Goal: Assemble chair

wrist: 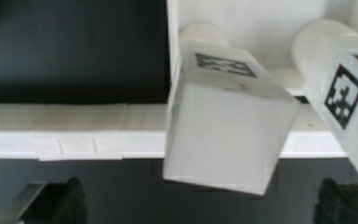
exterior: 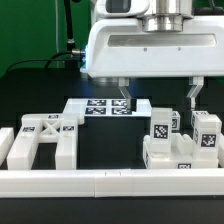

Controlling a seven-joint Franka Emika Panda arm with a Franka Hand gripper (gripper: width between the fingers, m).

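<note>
Pincer (exterior: pixel 157 98): white housing, grey fingers (exterior: pixel 192 93) with darker tips.
Table (exterior: pixel 30 85): black all round the pincer.
Marker board (exterior: pixel 104 107), under the pincer: white, with two rows of black-and-white square tags.
Chair legs (exterior: pixel 160 150), just below the pincer: matte white, each with black-and-white square tags (wrist: pixel 226 63) on its sides.
X-braced frame (exterior: pixel 45 138), on the exterior view's left of the pincer: white, same tags.
Border rail (exterior: pixel 110 180), beyond the legs from the pincer: plain white.
</note>
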